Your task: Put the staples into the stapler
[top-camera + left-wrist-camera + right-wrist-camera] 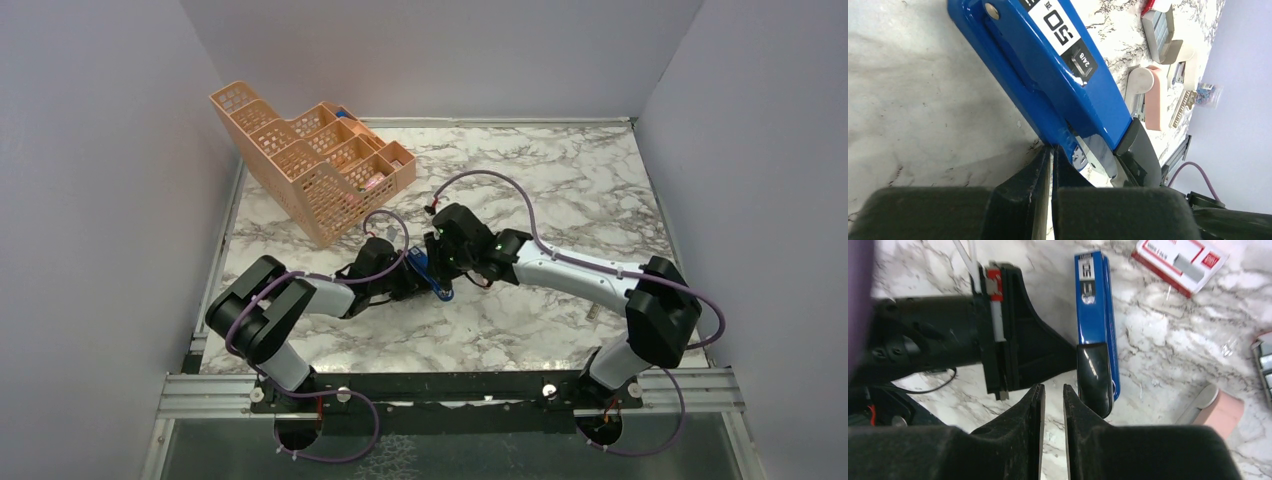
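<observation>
Stapler (1095, 315) is noted lying flat on the marbled counter (1158, 340), between the two arms, blue top up. No open channel is seen. In the right wrist view its long axis runs straight away from the right hand (1053, 390), black-capped end nearest, labelled blue end farthest. The black end sits just right of the right fingertips, close beside them but not between them.

Right hand: fingers are drawn almost together, with only a narrow slit left and nothing held in it.

Left hand (1051, 152): closed to a hairline, tips set against the stapler's lower side edge near the black end. It cannot be settled from the left wrist view whether a thin lip of the base is pinched or the tips are merely pressed against it. A brace rather than a grip is thought likelier.

Staples (1264, 359): a grey ribbed block is glimpsed at the right margin of the right wrist view, on the counter, well apart from the stapler and off to the right of its axis. A pink block (1222, 412) is seen just beside it on the near side, and a red-and-white box (1180, 262) lies farther out. From above, the block cannot be picked out.

Judgement: the staples lie on the right hand's side, and that hand is the free one. The reach would be made rightward, across the stapler's axis rather than along it.
</observation>
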`<state>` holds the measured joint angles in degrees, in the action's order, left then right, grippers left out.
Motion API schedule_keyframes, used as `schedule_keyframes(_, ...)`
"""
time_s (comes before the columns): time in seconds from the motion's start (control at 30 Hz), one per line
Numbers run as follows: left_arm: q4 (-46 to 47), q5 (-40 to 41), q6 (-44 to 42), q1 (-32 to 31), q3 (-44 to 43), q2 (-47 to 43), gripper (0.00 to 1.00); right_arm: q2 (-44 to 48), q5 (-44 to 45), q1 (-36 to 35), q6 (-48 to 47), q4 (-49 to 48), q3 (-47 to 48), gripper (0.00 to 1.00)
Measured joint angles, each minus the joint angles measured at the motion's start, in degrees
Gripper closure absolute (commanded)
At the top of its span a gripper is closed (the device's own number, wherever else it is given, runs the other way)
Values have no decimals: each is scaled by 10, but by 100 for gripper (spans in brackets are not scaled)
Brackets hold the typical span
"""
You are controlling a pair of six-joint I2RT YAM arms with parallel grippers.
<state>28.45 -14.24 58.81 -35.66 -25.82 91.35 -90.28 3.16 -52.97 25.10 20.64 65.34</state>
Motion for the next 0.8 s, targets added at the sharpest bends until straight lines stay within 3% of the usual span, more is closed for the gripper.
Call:
schedule_keyframes(0.27, 2, 0, -2, 0, -1, 2, 94, 1, 19, -11, 21, -6, -55, 74)
schedule_keyframes(0.6, -10, 5, -14, -1, 0, -10, 81, 30, 60, -14, 28, 9, -54, 50)
schedule_keyframes(0.8, -20, 10, -21, -1, 0, -20, 78, -2, 71, -14, 20, 40, -32, 50)
